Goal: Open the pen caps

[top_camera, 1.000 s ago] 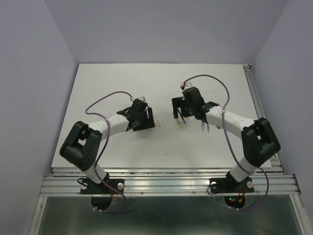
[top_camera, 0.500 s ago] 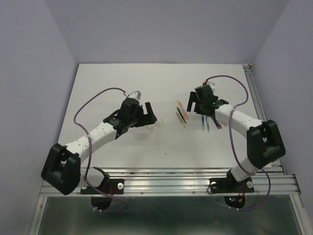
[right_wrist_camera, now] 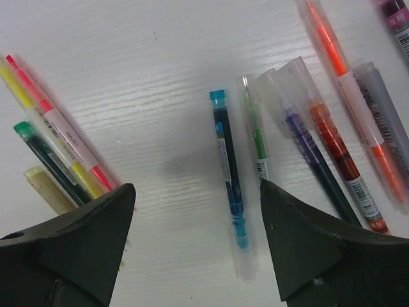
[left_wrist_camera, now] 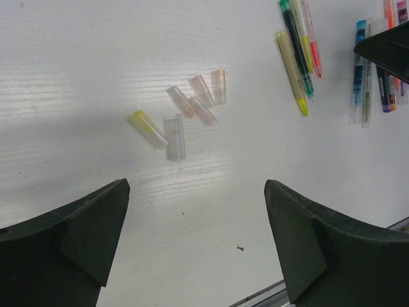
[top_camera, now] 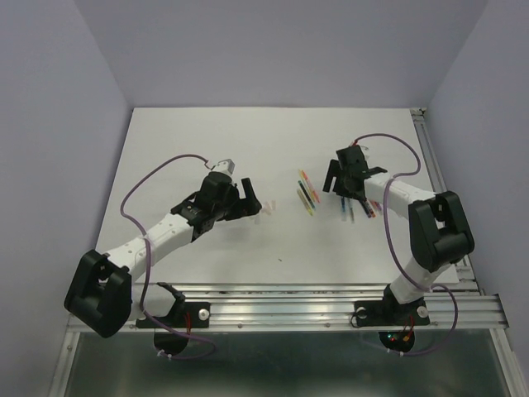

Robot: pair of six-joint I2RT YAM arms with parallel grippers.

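**Left arm.** We find the left gripper [left_wrist_camera: 195,187] with its jaws spread wide and nothing between them, hanging over the white table [left_wrist_camera: 83,57].

**Pen caps.** The loose pen caps [left_wrist_camera: 195,105] lie in one small cluster on the table, at 12 o'clock from that gripper in its wrist view. We count six.
- A yellow-tinted cap [left_wrist_camera: 148,129] and a clear cap [left_wrist_camera: 174,136] lie nearest the jaws.
- Four pinkish ones lie beyond, touching or just beside one another.
- In the overhead view the cluster sits at 3 o'clock from the left gripper, close by. No finger touches a cap.

**Right arm.** The right gripper [right_wrist_camera: 197,188] also stands open and grips nothing.

**Pens.** The pens [top_camera: 307,192] lie flat in two groups.
- One group, with yellow, green and pink barrels, lies between the two grippers, at 9 o'clock from the right one overhead.
- The second group lies under and just past the right gripper.
- In the right wrist view a blue pen [right_wrist_camera: 230,185] lies on the table in the gap between the open jaws, touching neither.
- A green pen [right_wrist_camera: 257,137] lies just beside the blue pen, at 1 o'clock from it.
- Purple, red and orange barrels fan out toward 2 o'clock.
- Several of these pens show clear plastic over one end. We cannot tell whether those sleeves are seated or loose.
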